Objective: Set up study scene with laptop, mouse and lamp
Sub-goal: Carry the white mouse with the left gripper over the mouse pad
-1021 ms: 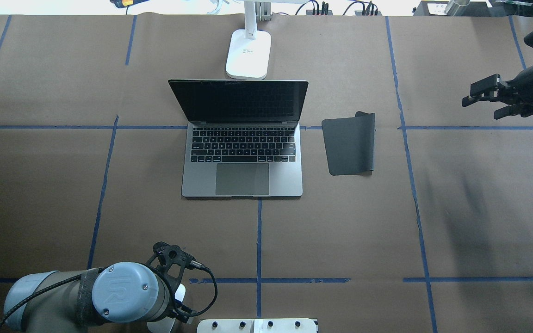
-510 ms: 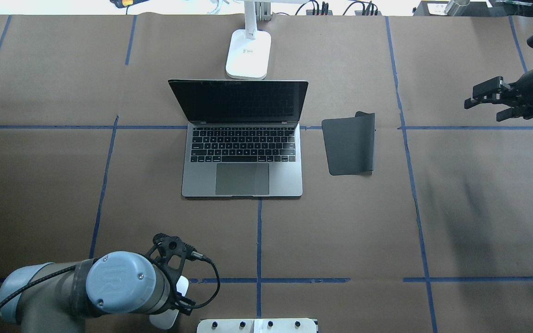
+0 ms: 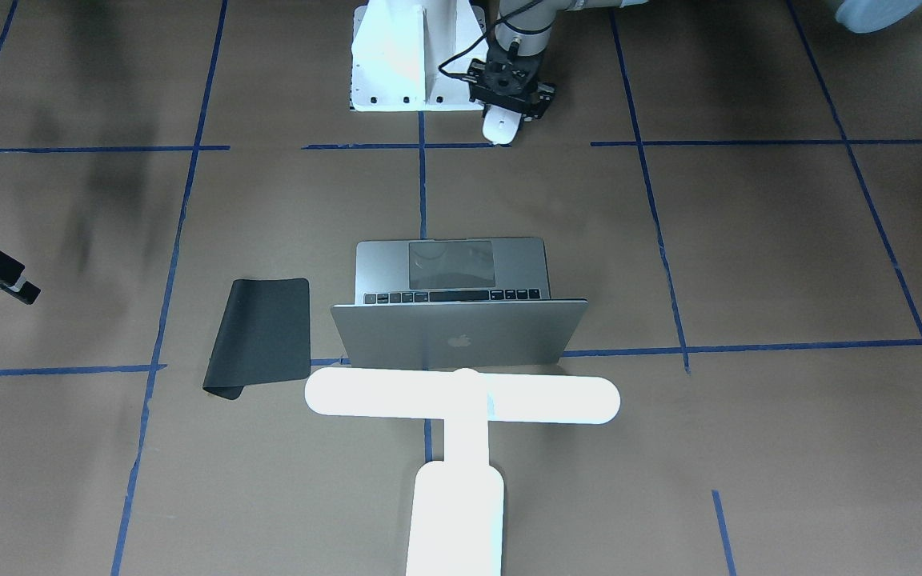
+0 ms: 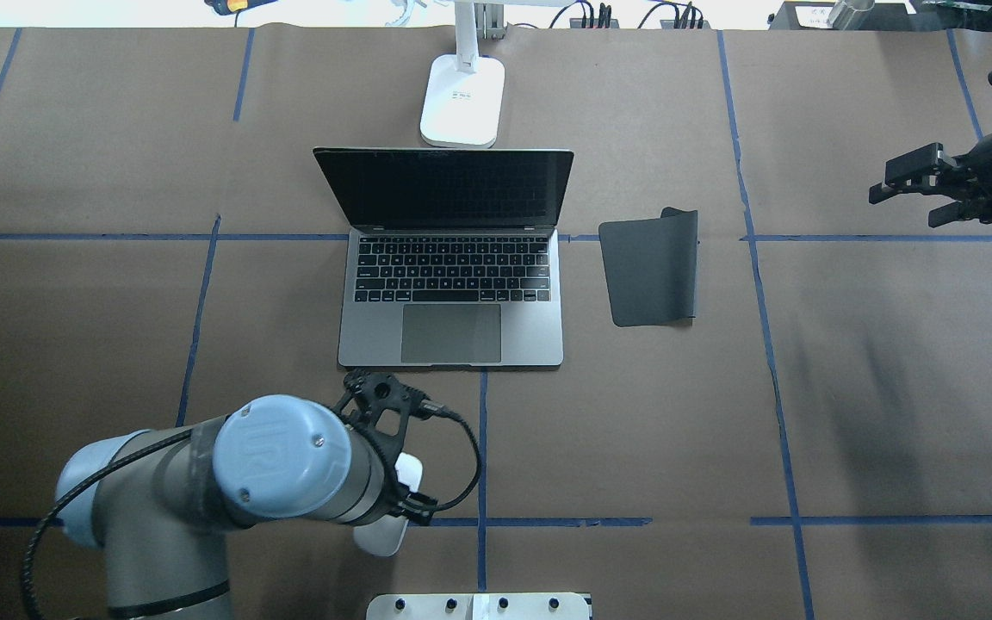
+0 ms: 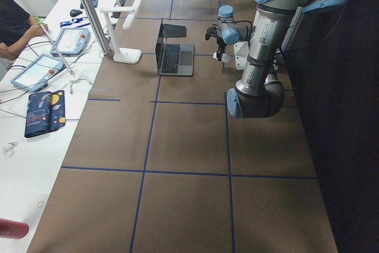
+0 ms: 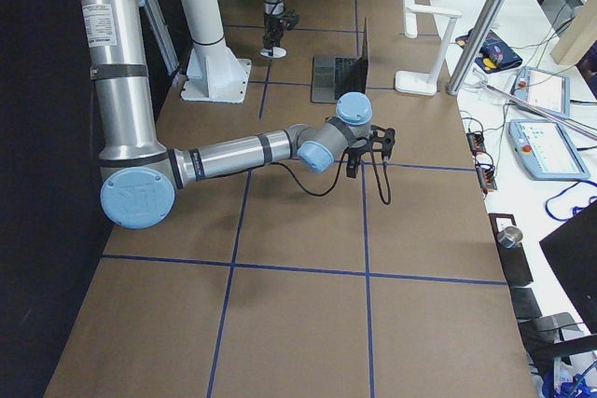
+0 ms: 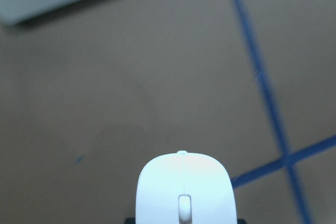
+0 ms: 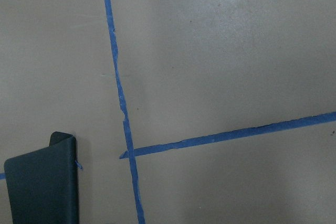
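Observation:
The open space-grey laptop (image 4: 453,331) sits mid-table, its lid showing the apple logo in the front-facing view (image 3: 461,336). The glowing white lamp (image 3: 461,396) stands behind it, its base (image 4: 460,103) at the far edge. My left gripper (image 4: 393,498) is shut on the white mouse (image 4: 386,534) and holds it just in front of the laptop's front edge. The mouse fills the bottom of the left wrist view (image 7: 184,190) and also shows in the front-facing view (image 3: 501,128). My right gripper (image 4: 914,191) is open and empty, raised at the far right.
A black mouse pad (image 4: 649,271) lies right of the laptop with one far corner curled up; it also shows in the right wrist view (image 8: 42,187). The white robot pedestal (image 3: 405,56) is at the near edge. Blue tape lines cross the brown table cover.
My left arm has moved forward and right with the mouse, from beside the pedestal to just in front of the laptop. My right gripper has drifted slightly right.

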Controlling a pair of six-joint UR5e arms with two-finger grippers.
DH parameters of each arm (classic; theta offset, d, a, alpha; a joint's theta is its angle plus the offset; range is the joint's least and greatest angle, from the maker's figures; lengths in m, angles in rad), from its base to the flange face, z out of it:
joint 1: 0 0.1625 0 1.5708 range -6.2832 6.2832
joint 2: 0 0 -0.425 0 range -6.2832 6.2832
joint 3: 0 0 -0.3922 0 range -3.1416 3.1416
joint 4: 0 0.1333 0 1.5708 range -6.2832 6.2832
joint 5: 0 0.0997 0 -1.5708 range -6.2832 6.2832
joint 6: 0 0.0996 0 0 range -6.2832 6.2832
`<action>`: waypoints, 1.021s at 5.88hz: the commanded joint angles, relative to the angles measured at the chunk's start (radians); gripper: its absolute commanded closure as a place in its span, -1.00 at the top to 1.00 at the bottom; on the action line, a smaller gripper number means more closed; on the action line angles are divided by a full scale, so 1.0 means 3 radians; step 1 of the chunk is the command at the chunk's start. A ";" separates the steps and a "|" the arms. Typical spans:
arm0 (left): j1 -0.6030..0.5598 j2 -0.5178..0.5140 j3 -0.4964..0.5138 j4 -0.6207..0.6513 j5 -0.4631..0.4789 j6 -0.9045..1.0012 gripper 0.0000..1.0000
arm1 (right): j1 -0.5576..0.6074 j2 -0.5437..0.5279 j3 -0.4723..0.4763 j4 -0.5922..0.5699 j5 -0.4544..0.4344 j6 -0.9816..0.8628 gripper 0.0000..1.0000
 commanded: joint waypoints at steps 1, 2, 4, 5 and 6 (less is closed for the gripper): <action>-0.0131 -0.0714 0.0706 -0.0025 0.0003 -0.0047 -0.98 | 0.0009 -0.0012 -0.0001 0.0000 0.0001 0.0000 1.00; -0.0197 -0.1068 0.1086 -0.0091 0.0003 -0.0169 -0.98 | 0.0024 -0.0043 0.0020 0.0000 0.0001 0.0000 1.00; -0.0324 -0.2063 0.2437 -0.0321 -0.0002 -0.0354 -0.98 | 0.0024 -0.0094 0.0045 0.0000 0.0001 0.0000 1.00; -0.0381 -0.2327 0.2981 -0.0757 0.0003 -0.0511 -0.98 | 0.0019 -0.0094 0.0045 0.0000 0.0001 0.0000 1.00; -0.0407 -0.2628 0.3614 -0.1106 0.0003 -0.0553 -0.98 | 0.0019 -0.0099 0.0040 0.0000 -0.0004 0.0000 1.00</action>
